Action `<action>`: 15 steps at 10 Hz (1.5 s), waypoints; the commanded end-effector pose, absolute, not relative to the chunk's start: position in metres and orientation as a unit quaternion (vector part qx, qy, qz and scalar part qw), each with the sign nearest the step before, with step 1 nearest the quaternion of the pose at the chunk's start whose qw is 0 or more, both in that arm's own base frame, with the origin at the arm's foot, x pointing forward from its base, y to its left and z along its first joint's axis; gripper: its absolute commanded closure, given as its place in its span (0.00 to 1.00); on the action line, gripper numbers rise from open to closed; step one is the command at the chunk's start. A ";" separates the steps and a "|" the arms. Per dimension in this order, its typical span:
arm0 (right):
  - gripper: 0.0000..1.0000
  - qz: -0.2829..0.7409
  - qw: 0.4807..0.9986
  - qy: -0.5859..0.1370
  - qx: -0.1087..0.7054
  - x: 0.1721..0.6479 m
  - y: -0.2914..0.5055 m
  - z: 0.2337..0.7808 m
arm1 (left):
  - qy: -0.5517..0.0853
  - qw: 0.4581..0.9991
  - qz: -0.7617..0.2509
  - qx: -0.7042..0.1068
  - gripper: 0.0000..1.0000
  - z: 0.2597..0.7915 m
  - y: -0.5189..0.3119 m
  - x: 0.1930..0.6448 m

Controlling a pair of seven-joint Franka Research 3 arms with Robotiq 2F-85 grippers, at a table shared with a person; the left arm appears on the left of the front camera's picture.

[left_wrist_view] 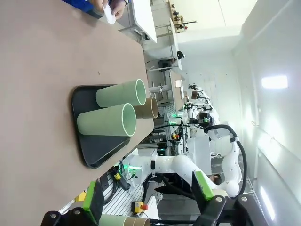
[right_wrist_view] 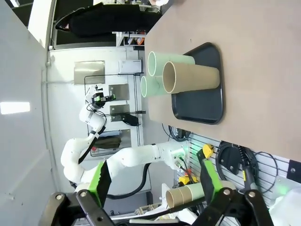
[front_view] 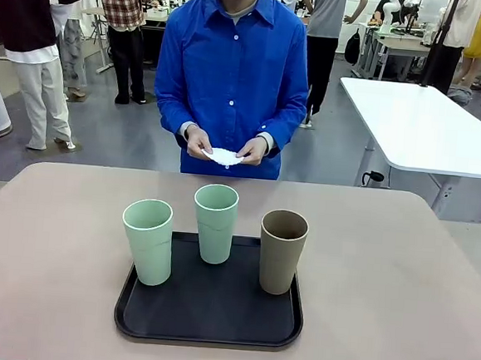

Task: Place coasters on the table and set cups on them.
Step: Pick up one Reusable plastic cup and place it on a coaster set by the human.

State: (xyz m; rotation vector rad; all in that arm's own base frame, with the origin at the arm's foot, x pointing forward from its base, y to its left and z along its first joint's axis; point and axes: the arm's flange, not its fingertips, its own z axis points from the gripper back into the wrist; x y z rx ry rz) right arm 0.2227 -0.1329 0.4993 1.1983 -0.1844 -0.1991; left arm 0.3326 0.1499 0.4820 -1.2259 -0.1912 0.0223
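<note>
Three cups stand upright on a black tray near the front of the beige table: a mint cup at left, a second mint cup behind the middle, and a brown cup at right. A person in a blue shirt at the far edge holds white coasters in both hands. In the left wrist view my left gripper is open and well back from the mint cup and tray. My right gripper is open too, far from the brown cup.
A white table stands at the back right, beyond the beige one. Several people stand farther off in the room. Bare tabletop lies on both sides of the tray and between it and the person.
</note>
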 end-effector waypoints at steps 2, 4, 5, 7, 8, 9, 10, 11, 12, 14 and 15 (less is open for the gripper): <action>0.00 -0.092 0.813 -0.089 0.567 0.223 -0.134 0.500 | -0.086 0.812 0.006 -0.578 0.00 0.481 0.147 0.334; 0.00 -0.092 0.813 -0.089 0.567 0.223 -0.134 0.500 | -0.086 0.812 0.006 -0.578 0.00 0.481 0.147 0.334; 0.00 -0.092 0.813 -0.089 0.567 0.223 -0.134 0.500 | -0.086 0.812 0.006 -0.578 0.00 0.481 0.147 0.334; 0.00 -0.092 0.813 -0.089 0.567 0.223 -0.134 0.500 | -0.086 0.812 0.006 -0.578 0.00 0.481 0.147 0.334; 0.00 -0.092 0.813 -0.089 0.567 0.223 -0.134 0.500 | -0.086 0.812 0.006 -0.578 0.00 0.481 0.147 0.334; 0.00 -0.092 0.813 -0.089 0.567 0.223 -0.134 0.500 | -0.086 0.812 0.006 -0.578 0.00 0.481 0.147 0.334; 0.00 -0.092 0.813 -0.089 0.567 0.223 -0.134 0.500 | -0.086 0.812 0.006 -0.578 0.00 0.481 0.147 0.334; 0.00 -0.092 0.813 -0.089 0.567 0.223 -0.134 0.500 | -0.086 0.812 0.006 -0.578 0.00 0.481 0.147 0.334; 0.00 -0.092 0.813 -0.089 0.567 0.223 -0.134 0.500 | -0.086 0.812 0.006 -0.578 0.00 0.481 0.147 0.334; 0.00 -0.092 0.813 -0.089 0.567 0.223 -0.134 0.500 | -0.086 0.812 0.006 -0.578 0.00 0.481 0.147 0.334; 0.00 -0.092 0.813 -0.089 0.567 0.223 -0.134 0.500 | -0.086 0.812 0.006 -0.578 0.00 0.481 0.147 0.334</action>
